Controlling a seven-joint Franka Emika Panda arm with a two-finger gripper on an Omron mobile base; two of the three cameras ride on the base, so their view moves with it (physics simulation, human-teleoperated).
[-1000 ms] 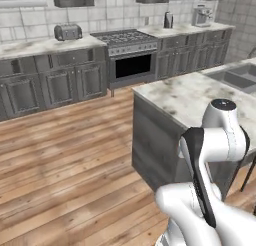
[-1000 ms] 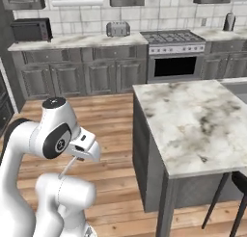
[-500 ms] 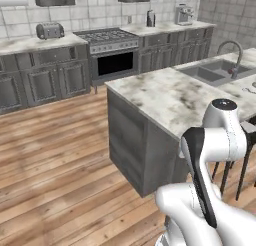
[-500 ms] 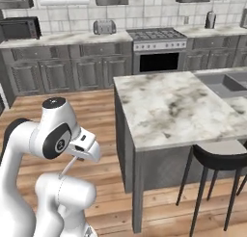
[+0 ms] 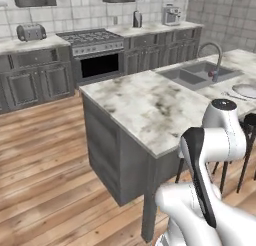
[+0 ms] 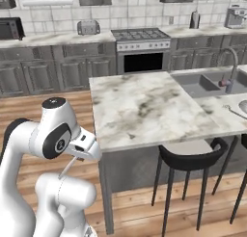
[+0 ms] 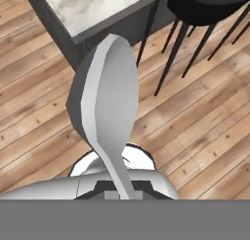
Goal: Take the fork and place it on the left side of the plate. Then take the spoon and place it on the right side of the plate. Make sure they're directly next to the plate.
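Closest to us, our gripper (image 7: pixel 118 194) is closed on the thin handle of the spoon (image 7: pixel 105 100), whose oval bowl sticks out ahead of the hand over the wooden floor (image 7: pixel 44 122). In the right base view the spoon (image 6: pixel 67 167) hangs as a thin sliver below the folded arm. Just beyond it stands a black stool (image 6: pixel 190 156), tucked against the marble island (image 6: pixel 144 106). Farther along the island are the sink (image 5: pixel 196 74) and its tap (image 5: pixel 210 55), and on the near side of them the plate (image 5: pixel 246 90) by the island's stool-side edge, with a thin utensil beside it that we judge may be the fork (image 6: pixel 235 111); it is too small to be sure. The risks we see: the long spoon could twist or slip in so narrow a grip, or clip the stool or island edge on the way, and it could land too far from the plate.
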